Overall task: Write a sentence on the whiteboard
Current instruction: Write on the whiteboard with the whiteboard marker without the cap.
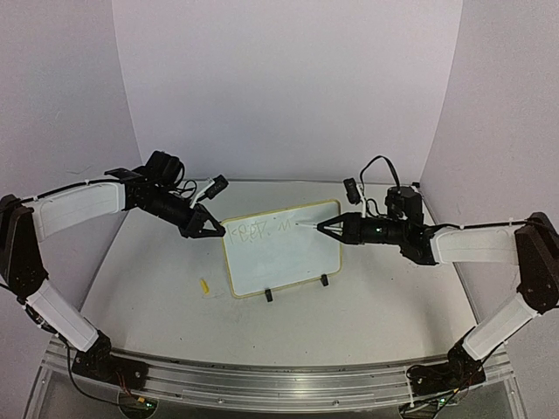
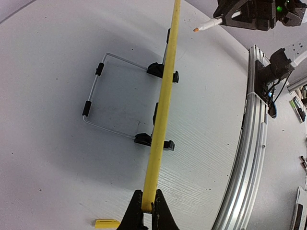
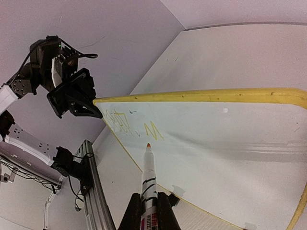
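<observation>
The whiteboard (image 1: 284, 257) stands tilted on two black clip feet mid-table, with a pale yellow rim. My left gripper (image 1: 212, 229) is shut on its upper-left corner. In the left wrist view the rim (image 2: 165, 96) runs edge-on into that gripper (image 2: 147, 208). My right gripper (image 1: 327, 227) is shut on a white marker (image 3: 149, 172). The marker's orange tip points at the board just below the last letter, and I cannot tell whether it touches. The sentence (image 3: 122, 122) is a faint yellow-green scrawl at the board's top left, ending in an M-like letter (image 3: 154, 130). My right gripper also shows in the right wrist view (image 3: 149, 196).
A small yellow cap (image 1: 206, 286) lies on the table left of the board, also in the left wrist view (image 2: 106, 223). A wire stand (image 2: 96, 93) props the board from behind. An aluminium rail (image 1: 279, 380) runs along the near edge. White walls enclose the back and sides.
</observation>
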